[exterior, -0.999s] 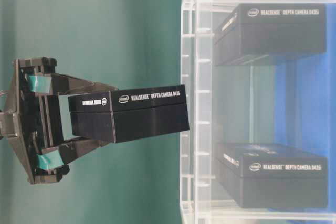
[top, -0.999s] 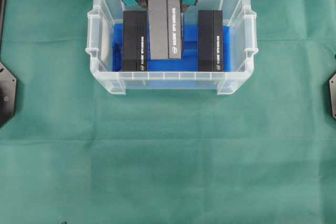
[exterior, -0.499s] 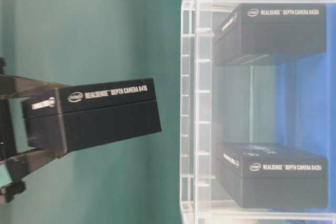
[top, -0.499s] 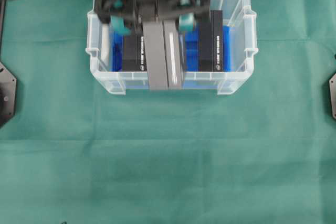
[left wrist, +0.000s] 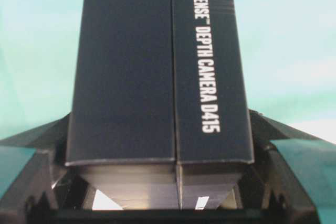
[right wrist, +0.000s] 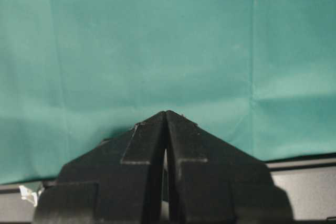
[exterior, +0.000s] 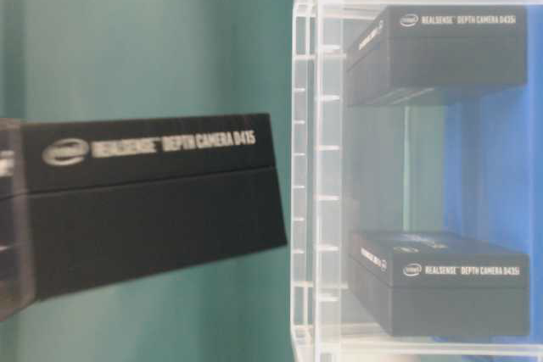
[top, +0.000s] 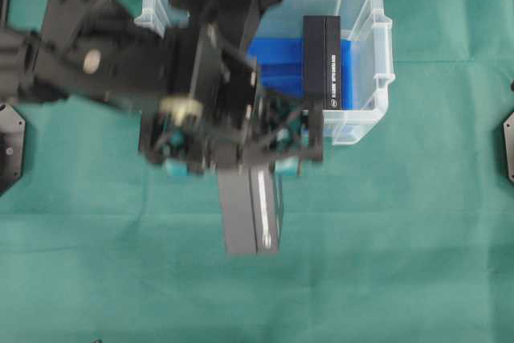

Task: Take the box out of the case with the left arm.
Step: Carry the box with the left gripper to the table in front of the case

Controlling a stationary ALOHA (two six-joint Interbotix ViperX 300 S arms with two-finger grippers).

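The step in hand is the carry-out: the box (top: 250, 208) is pinched at one end between the teal pads (top: 284, 168) of the left pincer (top: 231, 168), its two long flanks clamped, as the left wrist view shows with the box (left wrist: 160, 66) filling the frame between the two fingers (left wrist: 296, 177). In the overhead view the box is seen outside the case (top: 365, 62), at about 6 o'clock from the case's middle, with its free end pointing towards 6 o'clock over the green worktop (top: 401, 263). Whether it hangs above the cloth or touches it cannot be told from above; the table-level view shows the box (exterior: 153, 201) blurred and just beside the clear wall of the case (exterior: 310, 167), apart from it. Two more black boxes are left inside on the blue lining (top: 281, 66); in the overhead view only the one at 3 o'clock (top: 322, 62) is uncovered, the other being hidden under the arm

The right pincer (right wrist: 166, 129) is pressed together, empty, over bare cloth

The removal itself looks done in substance. What the next move calls for, as a judgement, is a lowering of the box onto open cloth at 6 o'clock of the case, kept level, then a spreading of the fingers and a straight lift clear of it
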